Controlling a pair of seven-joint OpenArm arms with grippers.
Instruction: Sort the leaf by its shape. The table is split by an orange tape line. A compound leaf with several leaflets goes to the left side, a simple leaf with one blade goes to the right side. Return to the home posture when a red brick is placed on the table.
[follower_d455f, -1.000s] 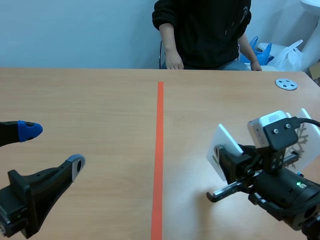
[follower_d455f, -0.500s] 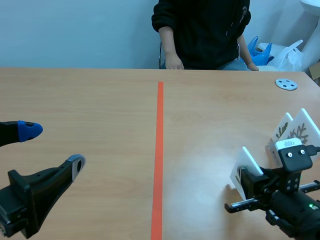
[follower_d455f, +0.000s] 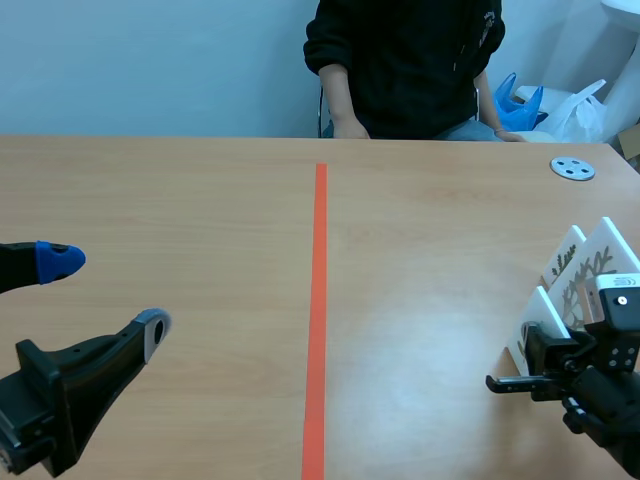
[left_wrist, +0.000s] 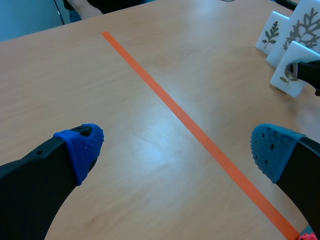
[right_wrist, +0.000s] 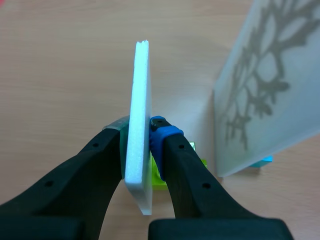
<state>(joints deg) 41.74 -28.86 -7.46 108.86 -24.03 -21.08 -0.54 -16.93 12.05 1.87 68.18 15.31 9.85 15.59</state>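
The card (right_wrist: 140, 100) is edge-on in the right wrist view. In the left wrist view the right gripper (right_wrist: 139, 136) covers part of its leaf (left_wrist: 285, 76), so the shape cannot be determined. The right gripper clamps the card well right of the tape line (follower_d455f: 318, 300). The left gripper (left_wrist: 176, 147) has its fingers wide apart, empty, left of the line. The table (follower_d455f: 200, 200) is light wood. A person (follower_d455f: 410, 60), cut off at the shoulders, sits beyond the line's far end.

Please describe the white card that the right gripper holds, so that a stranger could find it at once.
Go right of the orange tape line, to the three white leaf cards at the far right of the table. The wanted card is the one nearest the robot. Only it is clamped in the right gripper; its two neighbours stand free.
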